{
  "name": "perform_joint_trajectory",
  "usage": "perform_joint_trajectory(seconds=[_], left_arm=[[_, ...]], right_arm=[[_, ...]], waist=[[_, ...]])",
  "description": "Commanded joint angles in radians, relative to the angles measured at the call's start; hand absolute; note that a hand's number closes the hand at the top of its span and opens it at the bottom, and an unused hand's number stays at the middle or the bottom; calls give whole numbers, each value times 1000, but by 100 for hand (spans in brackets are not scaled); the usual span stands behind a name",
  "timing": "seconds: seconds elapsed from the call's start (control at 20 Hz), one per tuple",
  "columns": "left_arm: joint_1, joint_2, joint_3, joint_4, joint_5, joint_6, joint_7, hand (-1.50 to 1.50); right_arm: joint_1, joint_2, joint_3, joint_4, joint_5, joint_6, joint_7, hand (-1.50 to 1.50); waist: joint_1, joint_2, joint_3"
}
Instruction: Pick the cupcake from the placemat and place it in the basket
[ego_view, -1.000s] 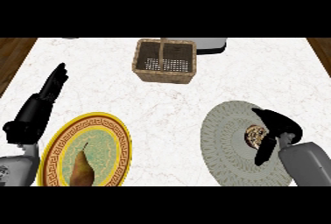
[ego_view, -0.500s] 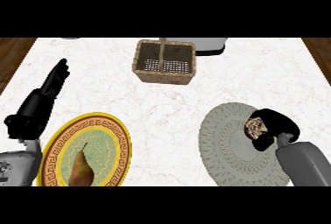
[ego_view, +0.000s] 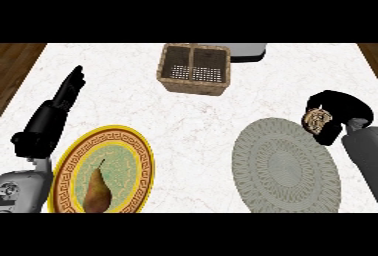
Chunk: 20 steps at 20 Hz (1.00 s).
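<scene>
My right hand (ego_view: 341, 114) is curled round the cupcake (ego_view: 319, 120), holding it in the air beyond the upper right edge of the round grey placemat (ego_view: 286, 171). Only the cupcake's brown patterned top shows between the fingers. The wicker basket (ego_view: 194, 70) stands at the back of the counter, well to the left of the held cupcake; its single compartment has nothing in it. My left hand (ego_view: 65, 93) rests open at the left, fingers straight and pointing away.
A yellow-rimmed plate (ego_view: 126, 153) with a pear (ego_view: 96, 188) on it lies at the front left. A grey box (ego_view: 248, 51) sits behind the basket. A wooden floor shows beyond the counter at far left and far right.
My right hand has lifted the cupcake off the placemat and carried it up and to the right. The left hand has hardly moved.
</scene>
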Motion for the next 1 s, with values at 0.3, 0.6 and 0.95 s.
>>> perform_joint_trajectory(seconds=[0.3,0.6,0.95], left_arm=[[-77,-17,1,59,-7,4,25,0],[-48,2,15,51,-15,2,-3,0],[-19,11,28,42,-5,-12,-13,0]], right_arm=[[-325,-58,-46,316,133,-254,-233,150],[-427,-31,-274,254,-67,-401,-308,150],[-683,-12,-408,217,-268,-248,-310,150]], waist=[[1,8,4],[-10,4,5],[-11,-6,2]])
